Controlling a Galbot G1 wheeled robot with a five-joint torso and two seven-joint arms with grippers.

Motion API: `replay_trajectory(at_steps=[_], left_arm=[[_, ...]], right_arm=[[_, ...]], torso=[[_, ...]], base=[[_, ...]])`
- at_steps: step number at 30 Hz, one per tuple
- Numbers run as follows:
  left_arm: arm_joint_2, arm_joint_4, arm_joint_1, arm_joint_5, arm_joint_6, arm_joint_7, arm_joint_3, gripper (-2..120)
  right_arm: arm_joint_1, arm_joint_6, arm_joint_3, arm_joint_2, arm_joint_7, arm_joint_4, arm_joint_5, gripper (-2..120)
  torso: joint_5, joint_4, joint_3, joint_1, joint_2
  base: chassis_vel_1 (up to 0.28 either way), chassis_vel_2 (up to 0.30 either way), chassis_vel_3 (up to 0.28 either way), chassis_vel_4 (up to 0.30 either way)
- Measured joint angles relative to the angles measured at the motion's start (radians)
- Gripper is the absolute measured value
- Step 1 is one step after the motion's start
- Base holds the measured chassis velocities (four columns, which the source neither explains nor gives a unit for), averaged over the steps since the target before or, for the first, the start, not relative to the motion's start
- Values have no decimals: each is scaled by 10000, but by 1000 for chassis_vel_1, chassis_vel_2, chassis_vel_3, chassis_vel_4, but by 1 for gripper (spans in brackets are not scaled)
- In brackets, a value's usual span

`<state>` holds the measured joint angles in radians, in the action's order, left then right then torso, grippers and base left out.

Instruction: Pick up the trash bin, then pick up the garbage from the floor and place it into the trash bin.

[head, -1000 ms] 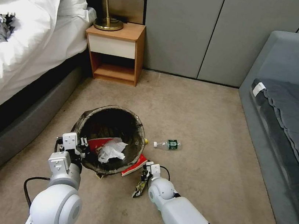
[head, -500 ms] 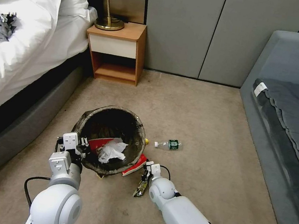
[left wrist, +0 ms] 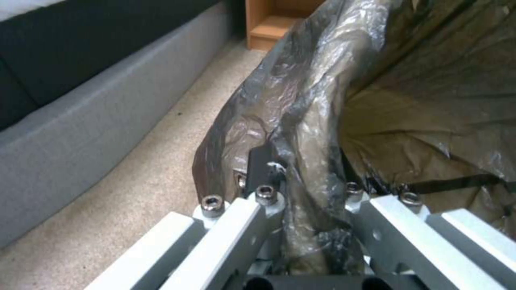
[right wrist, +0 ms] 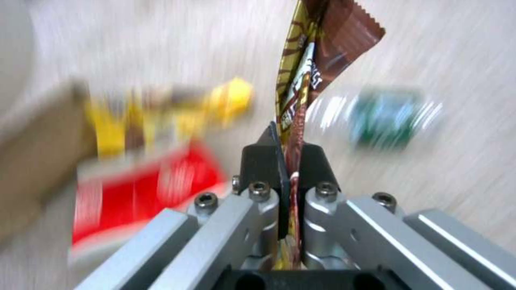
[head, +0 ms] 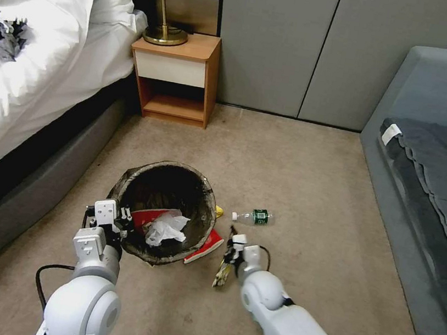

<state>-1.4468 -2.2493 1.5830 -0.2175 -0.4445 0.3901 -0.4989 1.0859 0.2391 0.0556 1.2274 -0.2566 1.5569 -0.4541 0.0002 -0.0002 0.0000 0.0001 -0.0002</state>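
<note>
Midway through the collecting step — trash bin (head: 164, 212) already in hand, tilted with its mouth open toward the head camera, gripped at the near rim by the left claw (head: 114, 220). Left claw clenched on the bag-lined rim (left wrist: 301, 161), crinkled dark liner bunched between its fingers (left wrist: 263, 161). Inside the bin: a red packet and crumpled white tissue (head: 166, 227).

Right claw (head: 232, 248) just beside the bin's right side, above the floor (head: 309, 190), clamped tight on a brown-and-gold snack wrapper (right wrist: 301, 88) — wrapper pinched flat between the dark fingers (right wrist: 263, 161) and seen dangling from the claw in the head view (head: 221, 276).

Judged as the carry phase of one pick: wrapper lifted, not yet over the bin. Next move calling for a short swing of the right claw toward and above the bin mouth, clear of the rim, then a release.

Left on the floor: a red-and-white packet (head: 207, 245) touching the bin's lower right edge, a small yellow scrap (head: 219, 211) at its right rim, and a clear bottle with green label (head: 252, 216) near that scrap.
</note>
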Motion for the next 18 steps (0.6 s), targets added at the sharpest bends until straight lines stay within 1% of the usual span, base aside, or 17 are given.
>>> replay_trajectory(at_steps=[1,2,3,4,5,6,7,9,10,11,13,14,16,18], left_arm=[[11,8,18,-12,-3,2,16,2],[18,13,45,-19,-3,2,60,2],[18,13,45,-19,-3,2,60,2],[21,15,75,-25,-3,1,102,2],[24,16,124,-26,-3,1,158,2],[26,16,161,-28,-3,1,182,2],[26,16,161,-28,-3,1,182,2],[38,12,244,-29,-2,1,222,2],[45,0,280,-25,4,1,245,2],[45,0,280,-25,4,1,245,2],[49,-53,349,-6,10,0,287,2],[49,-53,349,-6,10,0,287,2],[48,-117,415,35,17,-2,324,2],[48,-137,439,54,21,-5,341,2]], right_arm=[[247,-571,-253,-128,94,472,283,0],[533,-1351,-555,-233,243,1074,646,0],[533,-1351,-555,-233,243,1074,646,0],[739,-1915,-843,-273,386,1539,978,0],[1002,-2808,-1242,-294,766,2251,1526,0],[1122,-3320,-1450,-289,1063,2632,1795,0],[1122,-3320,-1450,-289,1063,2632,1795,0],[1310,-4268,-1777,-274,1888,3525,2118,0],[1364,-4578,-1799,-272,2233,3958,2138,0],[1364,-4578,-1799,-272,2233,3958,2138,0],[1483,-4998,-1735,-246,2830,4648,2144,0],[1483,-4998,-1735,-246,2830,4648,2144,0],[1702,-5288,-1496,-237,3475,5336,2155,0],[1787,-5335,-1381,-255,3670,5560,2160,0]], torso=[[-4,-3,-1,0,0],[0,1,0,0,0],[0,1,0,0,0],[2,2,0,0,0],[-2,2,0,0,0],[1,0,-1,-1,1],[1,0,-1,-1,1],[-1,1,-1,-1,1],[-2,2,-1,-1,1],[-2,2,-1,-1,1],[-2,4,-1,-2,1],[-2,4,-1,-2,1],[-2,2,-1,-1,2],[-2,2,-1,-1,1]], base=[[0,0,0,0],[0,0,0,0],[0,0,0,0],[0,0,0,0],[0,0,0,0],[0,0,0,0],[0,0,0,0],[0,0,0,0],[0,0,0,0],[0,0,0,0],[0,0,0,0],[0,0,0,0],[0,0,0,0],[0,0,0,0]])
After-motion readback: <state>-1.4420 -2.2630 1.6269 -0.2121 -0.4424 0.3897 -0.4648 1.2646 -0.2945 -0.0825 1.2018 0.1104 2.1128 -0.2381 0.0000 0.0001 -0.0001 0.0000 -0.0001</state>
